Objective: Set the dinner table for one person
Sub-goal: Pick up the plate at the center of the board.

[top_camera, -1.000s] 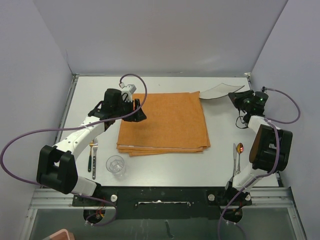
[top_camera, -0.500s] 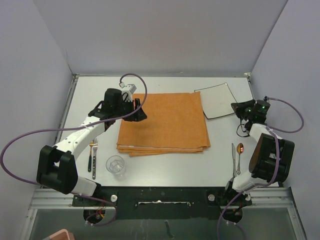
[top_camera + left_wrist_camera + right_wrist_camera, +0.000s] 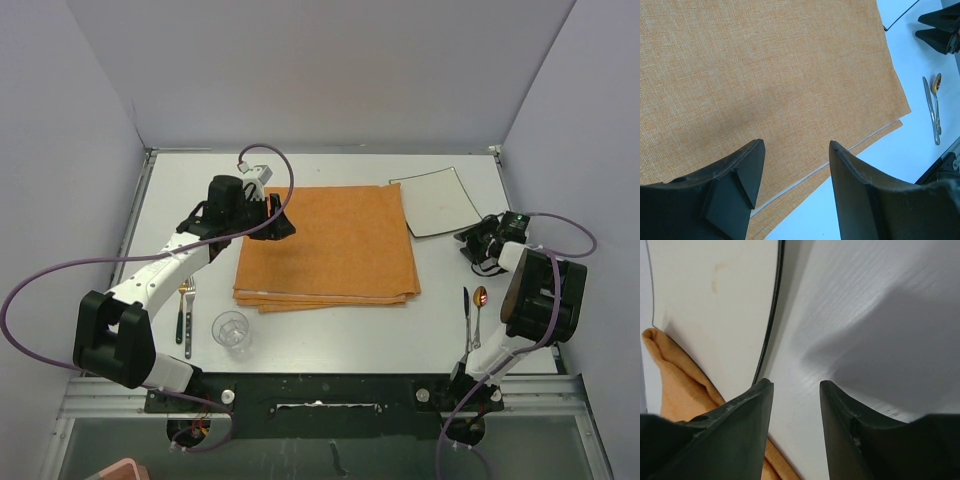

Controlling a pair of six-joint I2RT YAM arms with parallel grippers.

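Observation:
The dinner table (image 3: 190,190) is a wide off-white top. A folded orange mat (image 3: 325,245) lies at its middle. A square white plate (image 3: 435,200) lies flat at the mat's far right corner. My left gripper (image 3: 283,218) hovers open over the mat's left part; in the left wrist view its gripper (image 3: 796,147) holds nothing above the mat (image 3: 765,75). My right gripper (image 3: 466,242) stands open just right of the plate's near edge, empty. In the right wrist view this gripper (image 3: 796,385) is over bare table (image 3: 850,315), with the plate (image 3: 710,305) to its left.
A knife (image 3: 466,315) and a spoon (image 3: 479,305) lie side by side near the right arm's base. A fork (image 3: 187,310) lies at the left, with a clear glass (image 3: 232,330) next to it. Grey walls close off three sides.
The plate, held tilted in the right gripper a second ago, now lies flat on the table. The right gripper has opened and drawn back toward the near side. The left arm barely moved.

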